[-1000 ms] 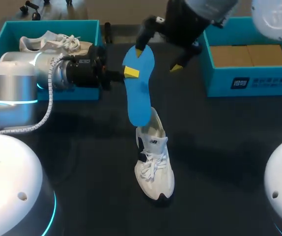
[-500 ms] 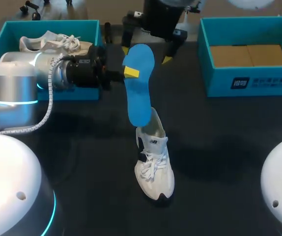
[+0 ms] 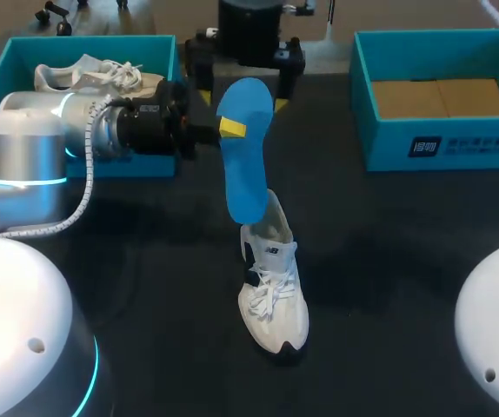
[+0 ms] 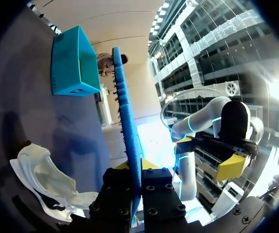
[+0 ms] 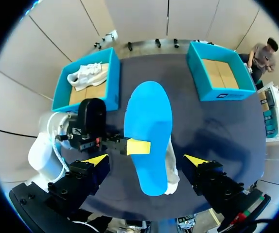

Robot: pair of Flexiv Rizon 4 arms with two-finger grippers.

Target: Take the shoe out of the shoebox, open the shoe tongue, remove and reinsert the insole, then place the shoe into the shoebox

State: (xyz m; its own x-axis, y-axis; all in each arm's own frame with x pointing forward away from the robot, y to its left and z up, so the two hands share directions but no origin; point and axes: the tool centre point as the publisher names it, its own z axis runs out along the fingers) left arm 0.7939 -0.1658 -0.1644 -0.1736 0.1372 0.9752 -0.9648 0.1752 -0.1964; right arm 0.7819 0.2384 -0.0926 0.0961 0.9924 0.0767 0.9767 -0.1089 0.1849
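A blue insole (image 3: 244, 165) hangs upright over the table, its lower tip at the collar of a white shoe (image 3: 274, 291) lying on the dark tabletop. My left gripper (image 3: 230, 128) comes in from the left, shut on the insole's edge. In the left wrist view the insole (image 4: 126, 111) runs edge-on out from between the fingers of the left gripper (image 4: 135, 167), with the shoe (image 4: 47, 178) below. My right gripper (image 3: 242, 100) hovers open over the insole's upper end. Its yellow tips straddle the insole (image 5: 148, 133) without touching it, seen around the right gripper (image 5: 145, 159).
A teal shoebox (image 3: 84, 40) at the back left holds a second white shoe (image 3: 102, 73). Another teal shoebox (image 3: 441, 143) at the back right has brown cardboard inside. Bare dark tabletop lies around the shoe in front.
My right gripper has swung left and turned, ending centred over the insole's upper end. The left arm, the insole and the shoe have stayed put.
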